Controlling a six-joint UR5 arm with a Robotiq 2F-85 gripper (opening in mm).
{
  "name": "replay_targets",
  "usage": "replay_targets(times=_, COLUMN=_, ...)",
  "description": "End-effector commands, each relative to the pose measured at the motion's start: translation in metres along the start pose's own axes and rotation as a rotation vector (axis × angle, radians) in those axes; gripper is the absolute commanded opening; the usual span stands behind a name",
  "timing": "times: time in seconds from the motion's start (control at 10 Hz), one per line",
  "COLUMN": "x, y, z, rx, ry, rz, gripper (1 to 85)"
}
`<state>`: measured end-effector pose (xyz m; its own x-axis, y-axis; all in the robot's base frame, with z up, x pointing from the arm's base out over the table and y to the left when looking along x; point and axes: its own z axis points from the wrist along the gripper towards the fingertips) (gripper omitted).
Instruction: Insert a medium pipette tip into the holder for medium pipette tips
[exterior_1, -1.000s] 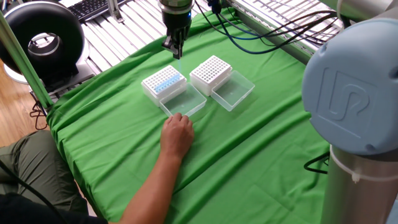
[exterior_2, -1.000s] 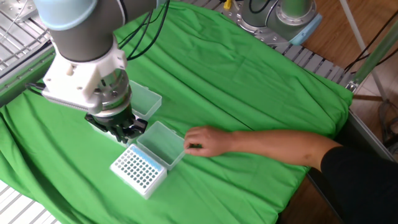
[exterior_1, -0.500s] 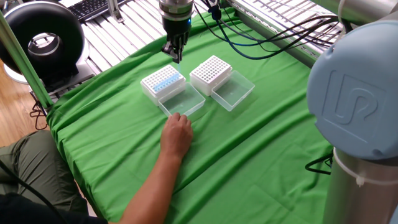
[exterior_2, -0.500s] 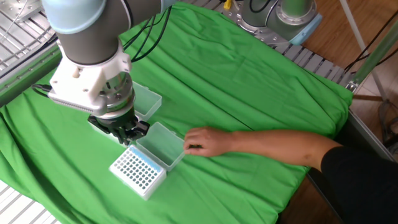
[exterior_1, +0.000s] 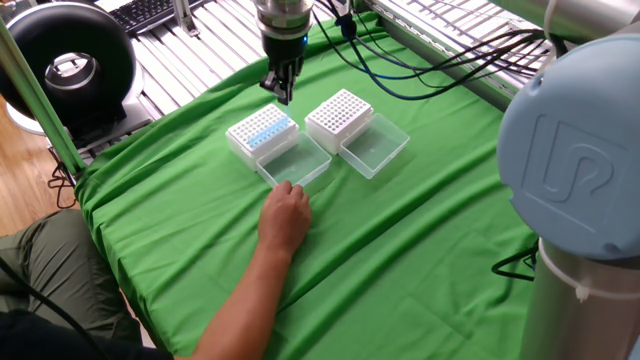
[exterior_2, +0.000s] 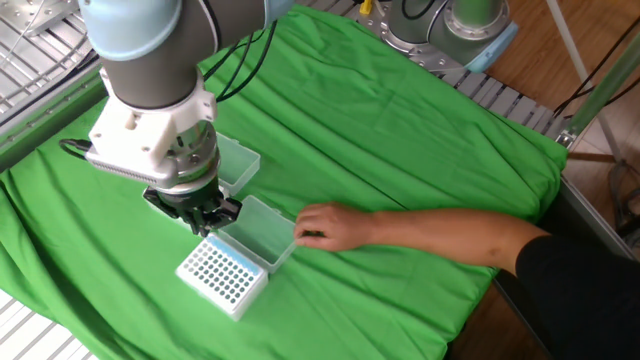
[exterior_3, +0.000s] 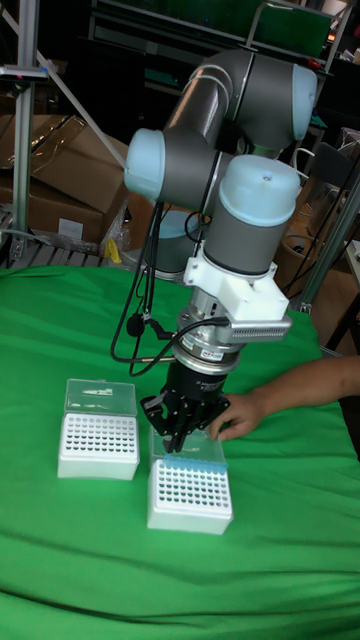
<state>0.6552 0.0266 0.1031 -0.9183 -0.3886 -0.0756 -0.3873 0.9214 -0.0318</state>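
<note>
Gripper (exterior_1: 283, 92): fingers seen pressed together; nothing visibly pinched.
Holder for medium pipette tips (exterior_1: 263, 133): placed just below the fingertips, lid open.
Hand (exterior_1: 285, 217): rested at the lid's edge.
Writing: none legible.

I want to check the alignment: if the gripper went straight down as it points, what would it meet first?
Probably the holder for medium pipette tips: the gripper hangs over its far edge, near the open lid's hinge, though depth is unclear.
</note>
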Motion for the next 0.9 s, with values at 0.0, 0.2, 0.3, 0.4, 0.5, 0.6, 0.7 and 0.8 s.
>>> replay_targets(times=0.0, x=0.008, y=-0.002, z=0.018, rx=-0.01, ry=0.001, rz=-0.031, gripper=18.3)
replay_targets(times=0.2, x=0.013, y=-0.007, z=0.026, rx=-0.006, ry=0.01, rz=-0.053, gripper=32.0)
replay_targets(times=0.3, x=0.016, y=-0.01, z=0.029, rx=0.003, ry=0.015, rz=-0.055, gripper=32.3)
replay_targets(times=0.4, x=0.02, y=-0.013, z=0.031, rx=0.011, ry=0.021, rz=-0.053, gripper=32.7)
replay_targets(times=0.5, x=0.028, y=-0.023, z=0.031, rx=0.04, ry=0.046, rz=-0.029, gripper=29.7)
replay_targets(times=0.6, x=0.041, y=-0.034, z=0.028, rx=0.069, ry=0.088, rz=-0.014, gripper=29.0)
replay_targets(times=0.7, x=0.05, y=-0.041, z=0.021, rx=0.078, ry=0.115, rz=0.004, gripper=29.0)
replay_targets(times=0.8, x=0.054, y=-0.048, z=0.015, rx=0.085, ry=0.124, rz=0.024, gripper=29.0)
